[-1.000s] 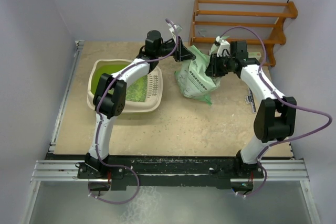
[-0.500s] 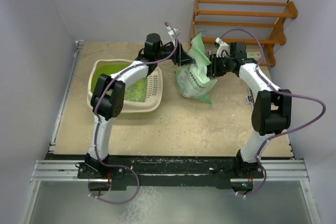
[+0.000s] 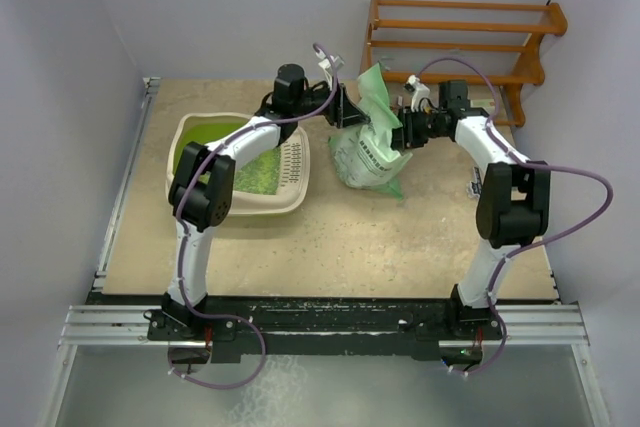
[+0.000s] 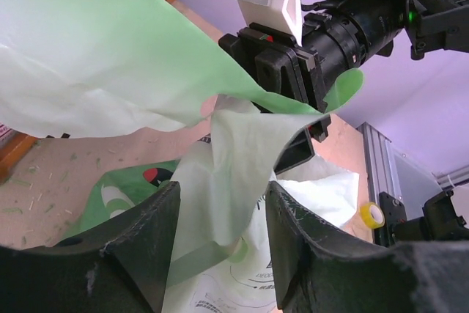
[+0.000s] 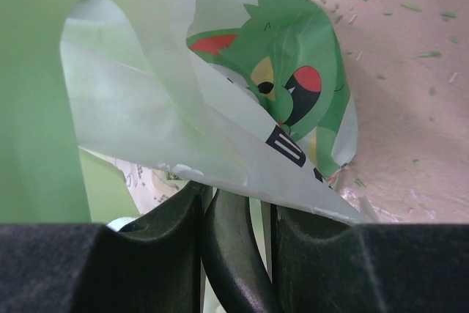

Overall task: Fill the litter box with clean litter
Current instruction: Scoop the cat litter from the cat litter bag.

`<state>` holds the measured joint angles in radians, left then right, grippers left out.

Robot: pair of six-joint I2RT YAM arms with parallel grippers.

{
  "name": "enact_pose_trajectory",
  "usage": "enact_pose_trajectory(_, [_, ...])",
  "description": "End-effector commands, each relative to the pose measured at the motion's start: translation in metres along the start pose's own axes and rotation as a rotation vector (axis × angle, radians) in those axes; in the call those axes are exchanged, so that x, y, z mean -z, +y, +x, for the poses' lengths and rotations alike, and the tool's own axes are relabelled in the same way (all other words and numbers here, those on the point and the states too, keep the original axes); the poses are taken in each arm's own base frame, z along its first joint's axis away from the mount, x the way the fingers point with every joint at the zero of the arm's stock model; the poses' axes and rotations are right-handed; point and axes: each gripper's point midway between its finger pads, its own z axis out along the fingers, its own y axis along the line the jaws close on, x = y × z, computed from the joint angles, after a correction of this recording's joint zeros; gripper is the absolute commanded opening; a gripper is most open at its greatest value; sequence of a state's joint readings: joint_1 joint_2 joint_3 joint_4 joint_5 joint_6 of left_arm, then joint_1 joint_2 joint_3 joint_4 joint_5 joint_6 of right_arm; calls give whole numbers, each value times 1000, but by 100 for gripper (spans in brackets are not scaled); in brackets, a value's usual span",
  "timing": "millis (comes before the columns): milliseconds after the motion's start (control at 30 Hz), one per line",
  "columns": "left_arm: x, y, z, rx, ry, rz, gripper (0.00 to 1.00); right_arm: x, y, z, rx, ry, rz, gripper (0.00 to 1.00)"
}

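The left end effector [image 4: 221, 207] is standing about half open. A fold of thin film is hanging loose between its fingers, and it is gripping nothing. The right end effector [image 5: 238, 214] is, as far as the left wrist view shows, clamping the upper edge of the pale green printed plastic bag [image 3: 368, 152]. That bag is standing in the upper centre of the overhead frame on the tan table [image 3: 330, 247].

The large cream plastic litter box with lime-green inside [image 3: 272, 205] is sitting left of centre, near the bag. Tiny green litter pellets [image 3: 262, 177] are covering part of its floor.

Judgement: the bag is behaving as soft, slippery film sagging under a loose, heavy load, so a single-layer pinch is risking a slip or a tear. Gathered folds at the mouth and a lower corner are looking like the sound holds for tipping. The pellets are likely pouring freely and scattering; strays are lying on the table.
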<state>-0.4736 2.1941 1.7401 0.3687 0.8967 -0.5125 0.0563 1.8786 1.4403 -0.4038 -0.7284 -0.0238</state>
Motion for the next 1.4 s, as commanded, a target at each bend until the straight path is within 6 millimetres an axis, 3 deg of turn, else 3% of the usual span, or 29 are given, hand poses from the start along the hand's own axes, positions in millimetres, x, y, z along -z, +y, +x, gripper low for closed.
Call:
enact_pose_trajectory(0, [12,-29,-31,-105,-31,4,48,-19,25,92,-164,299,-128,0])
enact_pose_trajectory(433, [20,-37,-38,-118,-38,-31,51,-6,53,71,-229,246,-262,0])
enact_pose_trajectory(700, [29,-39,-46,-135,-46,-90,54,17,71,48,-239,178,-365,0])
enact_pose_trajectory(900, [40,-40,-62,-165,-74,-155,64,33,89,35,-221,144,-416,0])
enact_pose_trajectory(1367, [62,-48,-71,-189,-88,-236,72,62,99,12,-228,85,-452,0])
